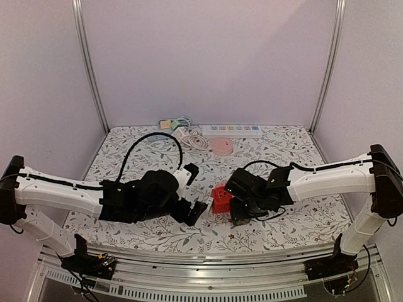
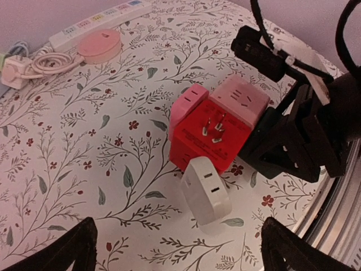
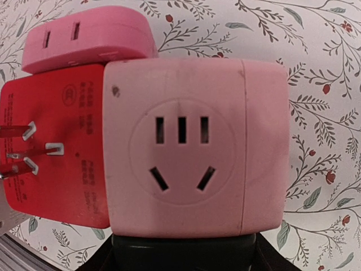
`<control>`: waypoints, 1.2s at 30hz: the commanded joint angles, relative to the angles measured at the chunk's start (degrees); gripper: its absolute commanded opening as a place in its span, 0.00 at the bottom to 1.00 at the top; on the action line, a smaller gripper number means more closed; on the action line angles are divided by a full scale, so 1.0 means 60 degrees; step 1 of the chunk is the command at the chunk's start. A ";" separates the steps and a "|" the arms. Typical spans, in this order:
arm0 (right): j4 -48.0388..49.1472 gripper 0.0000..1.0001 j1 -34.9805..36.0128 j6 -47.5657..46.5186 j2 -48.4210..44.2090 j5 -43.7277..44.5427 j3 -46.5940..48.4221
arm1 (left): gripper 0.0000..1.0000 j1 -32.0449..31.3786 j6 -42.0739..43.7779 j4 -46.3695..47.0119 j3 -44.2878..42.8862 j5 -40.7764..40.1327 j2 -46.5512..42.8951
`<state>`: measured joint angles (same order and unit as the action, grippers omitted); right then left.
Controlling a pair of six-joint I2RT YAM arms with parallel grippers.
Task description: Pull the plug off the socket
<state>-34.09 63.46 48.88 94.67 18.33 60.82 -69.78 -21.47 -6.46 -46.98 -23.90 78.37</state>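
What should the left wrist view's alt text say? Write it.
A red cube with prongs and a pink top is held from the right by the right gripper, a pink plug and a white plug stuck in it. The open left gripper frames it over a floral table.

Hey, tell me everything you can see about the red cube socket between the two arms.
The red cube socket looks like glossy plastic. One red face carries printed text and three metal prongs, and the neighbouring pale pink face has slotted outlets. A pink plug sits in one side, a white plug in another. It is tilted over the floral table between the arms, with the right gripper clamped on it. The open left gripper is clear of it.
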 commanded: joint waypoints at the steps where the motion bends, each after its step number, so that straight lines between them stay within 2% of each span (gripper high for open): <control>1: 0.0818 0.44 0.0125 -0.0068 0.0051 -0.0016 0.0549 | 0.99 -0.0103 -0.0113 0.1768 -0.0220 0.0728 0.0799; 8: 0.0810 0.44 0.0166 -0.0221 -0.0001 -0.0046 0.0602 | 0.99 -0.0104 -0.0077 0.1836 -0.0958 0.0545 0.1970; 14: 0.0793 0.44 0.0171 -0.0309 -0.0090 0.0083 0.0640 | 0.88 -0.0032 -0.0390 0.1508 -0.0964 0.0299 0.2124; 18: 0.0794 0.45 0.0172 -0.0353 -0.0090 0.0124 0.0663 | 0.80 -0.0016 -0.0705 0.0939 -0.0885 0.0148 0.2132; 26: 0.0764 0.45 0.0172 -0.0407 -0.0105 0.0154 0.0683 | 0.70 0.0131 -0.1211 0.0294 -0.0317 -0.0177 0.1710; 36: 0.0696 0.44 0.0171 -0.0415 -0.0133 0.0152 0.0665 | 0.65 0.0599 -0.1366 -0.0072 0.0115 -0.0466 0.1081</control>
<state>-32.88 63.86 46.48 95.07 17.26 62.37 -68.01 -29.02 -4.62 -47.99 -24.51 87.44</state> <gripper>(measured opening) 0.586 0.655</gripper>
